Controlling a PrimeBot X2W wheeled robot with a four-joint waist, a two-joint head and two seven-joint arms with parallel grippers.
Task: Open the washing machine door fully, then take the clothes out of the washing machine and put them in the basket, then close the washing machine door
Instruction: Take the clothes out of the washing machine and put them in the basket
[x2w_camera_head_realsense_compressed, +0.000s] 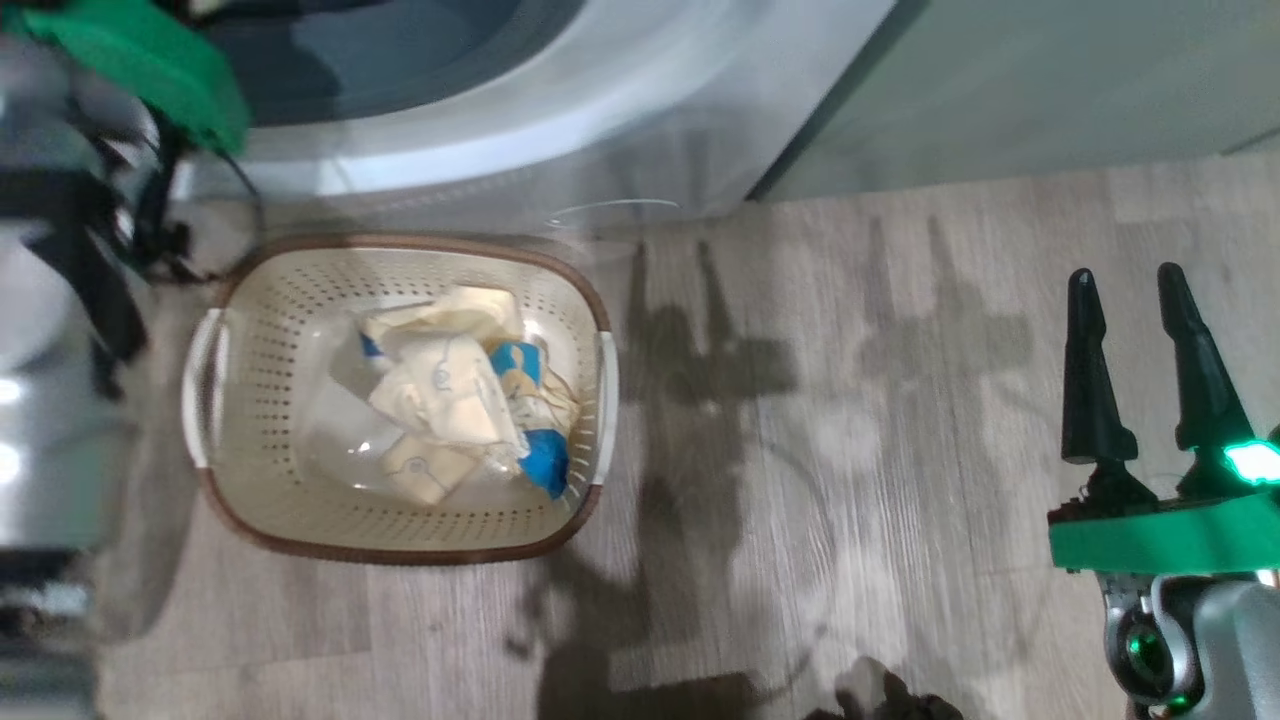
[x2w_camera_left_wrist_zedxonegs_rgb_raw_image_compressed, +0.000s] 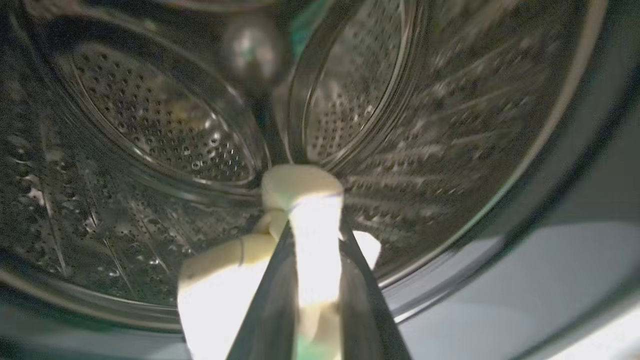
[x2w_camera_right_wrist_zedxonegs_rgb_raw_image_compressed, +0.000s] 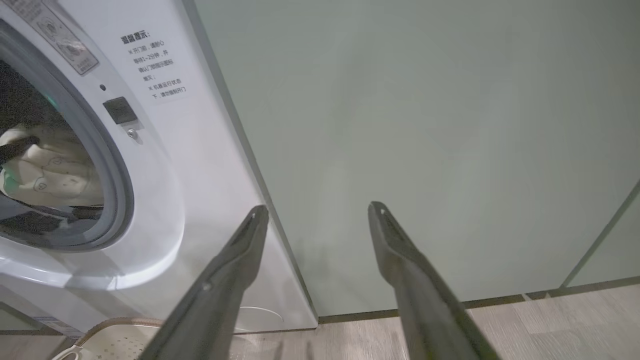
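My left gripper (x2w_camera_left_wrist_zedxonegs_rgb_raw_image_compressed: 316, 227) reaches inside the steel drum (x2w_camera_left_wrist_zedxonegs_rgb_raw_image_compressed: 150, 115) of the washing machine (x2w_camera_head_realsense_compressed: 600, 120), shut on a pale cream piece of the clothes (x2w_camera_left_wrist_zedxonegs_rgb_raw_image_compressed: 305, 190) bunched around its fingers. Through the grey-ringed drum mouth, the same cream piece (x2w_camera_right_wrist_zedxonegs_rgb_raw_image_compressed: 47, 172) with thin outline prints shows in the right wrist view. The basket (x2w_camera_head_realsense_compressed: 400, 246) stands on the floor just in front of the machine, holding cream and blue clothes (x2w_camera_head_realsense_compressed: 450, 400). My right gripper (x2w_camera_head_realsense_compressed: 1135, 290) hangs open and empty over the floor to the right. The washing machine door is out of view.
A pale green cabinet (x2w_camera_right_wrist_zedxonegs_rgb_raw_image_compressed: 425, 125) stands right beside the washing machine (x2w_camera_right_wrist_zedxonegs_rgb_raw_image_compressed: 165, 175). Wood-look floor (x2w_camera_head_realsense_compressed: 850, 450) spreads to the right of the basket. My left arm, with its green band (x2w_camera_head_realsense_compressed: 150, 60) and cables, is a blur along the left edge of the head view.
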